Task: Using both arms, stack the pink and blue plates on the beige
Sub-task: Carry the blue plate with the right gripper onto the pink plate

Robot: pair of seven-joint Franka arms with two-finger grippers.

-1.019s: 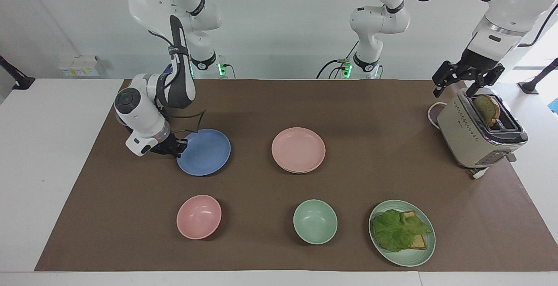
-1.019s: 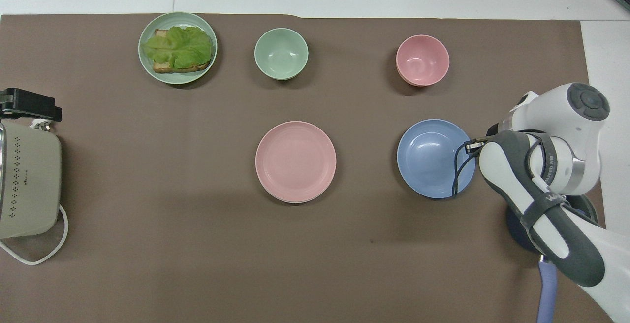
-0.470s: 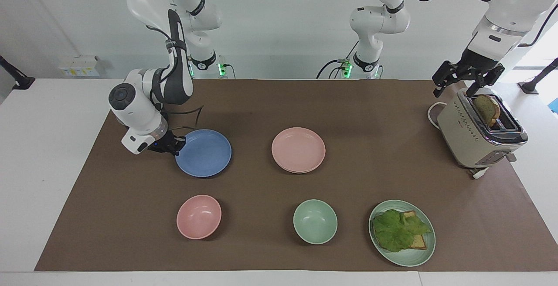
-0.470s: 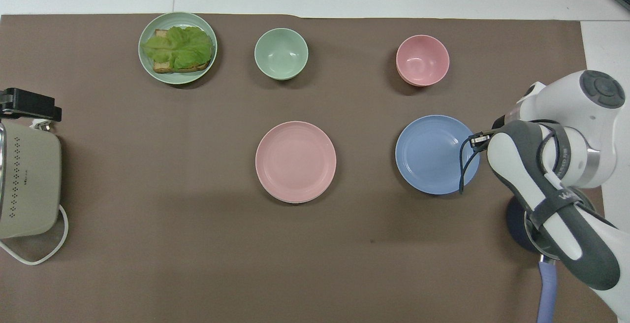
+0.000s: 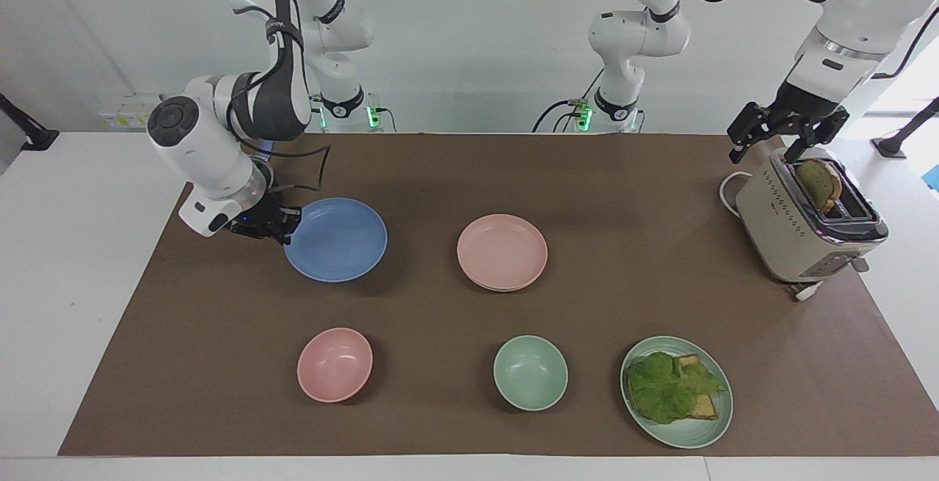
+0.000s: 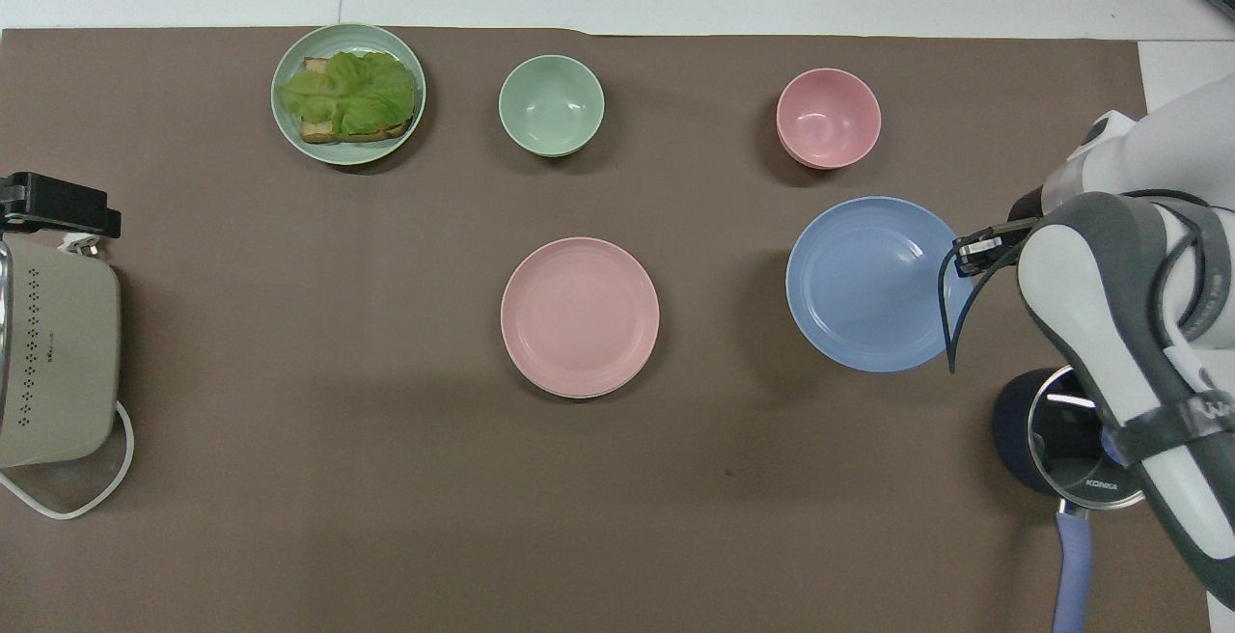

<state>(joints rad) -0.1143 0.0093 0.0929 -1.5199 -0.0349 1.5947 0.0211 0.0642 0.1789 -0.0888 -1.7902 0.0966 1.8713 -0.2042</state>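
Now the right gripper [image 5: 282,226] is clamped on the round matte blue plate's [image 5: 336,240] rim, holding it above the brown mat's [image 5: 411,173] right-arm end. Left gripper [image 5: 777,136] hangs over the beige toaster [image 5: 792,224], fingers apart; the round pink plate [image 5: 502,251] sits mid-mat.

A white table [image 5: 66,283] carries a brown mat [image 5: 455,173]. On the mat rest a pink plate [image 5: 502,251], a pink bowl [image 5: 334,364], a green bowl [image 5: 530,372], a green plate [image 5: 689,433] of lettuce and toast, and a beige toaster [image 5: 796,235].

Right gripper [image 5: 282,223] clamped, left gripper [image 5: 783,141] agape
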